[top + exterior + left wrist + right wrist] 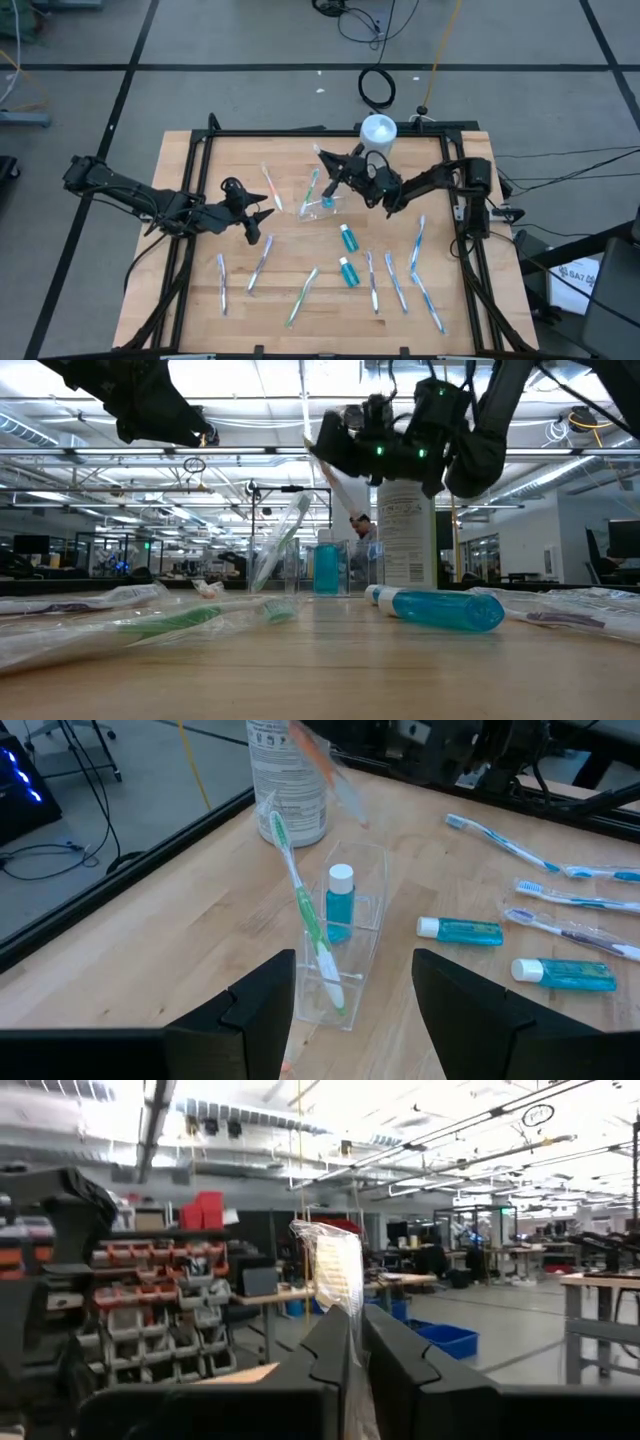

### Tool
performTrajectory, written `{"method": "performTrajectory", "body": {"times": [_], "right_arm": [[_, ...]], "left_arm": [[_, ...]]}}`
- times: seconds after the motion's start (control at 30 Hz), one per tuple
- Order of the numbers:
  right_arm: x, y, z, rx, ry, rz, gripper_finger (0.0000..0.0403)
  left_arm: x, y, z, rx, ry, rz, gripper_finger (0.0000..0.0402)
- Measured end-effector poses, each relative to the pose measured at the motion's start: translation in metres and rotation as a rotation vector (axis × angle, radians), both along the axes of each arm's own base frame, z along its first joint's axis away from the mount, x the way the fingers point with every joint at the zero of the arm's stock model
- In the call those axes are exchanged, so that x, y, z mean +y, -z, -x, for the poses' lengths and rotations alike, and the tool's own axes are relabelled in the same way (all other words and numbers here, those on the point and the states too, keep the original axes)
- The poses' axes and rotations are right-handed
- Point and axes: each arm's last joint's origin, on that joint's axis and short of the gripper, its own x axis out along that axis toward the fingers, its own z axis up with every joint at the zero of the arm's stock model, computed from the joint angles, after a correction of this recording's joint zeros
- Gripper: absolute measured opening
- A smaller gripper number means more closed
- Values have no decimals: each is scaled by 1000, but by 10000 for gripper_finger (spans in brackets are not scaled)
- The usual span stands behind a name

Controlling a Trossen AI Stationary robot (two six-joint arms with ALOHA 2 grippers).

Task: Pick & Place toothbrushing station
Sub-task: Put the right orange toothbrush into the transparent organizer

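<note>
Right gripper (355,1342) jaws are clamped on a wrapped toothbrush (335,1275), held raised over the clear holder (345,950), likely for insertion beside 1 green toothbrush (303,900). Left gripper (352,1010) is hovering nearby, jaws apart, empty.

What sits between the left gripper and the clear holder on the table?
The orange toothbrush, per the high view: left gripper is open, clear holder beyond.
</note>
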Motion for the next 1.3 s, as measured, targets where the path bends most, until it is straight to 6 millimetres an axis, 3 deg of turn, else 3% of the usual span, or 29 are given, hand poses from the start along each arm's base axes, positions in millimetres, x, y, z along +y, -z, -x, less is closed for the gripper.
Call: {"method": "performTrajectory", "body": {"times": [0.3, 0.43, 0.8, 1.17, 1.3], "right_arm": [[-1, 34, -7, 76, 75, -23, 8], [-1, 28, -7, 57, 91, -15, 8], [10, 40, 2, 141, 235, -21, 8], [12, 51, 11, 189, 230, -21, 9], [14, 53, 10, 215, 226, -22, 28]], "left_arm": [[-1, -1, -1, -14, 26, 14, 209], [-1, -1, -1, -14, 26, 14, 209], [-1, -1, -1, -13, 33, 19, 209], [-1, -1, -1, -15, 31, 22, 209], [-1, -1, -1, -15, 30, 23, 209]]}}
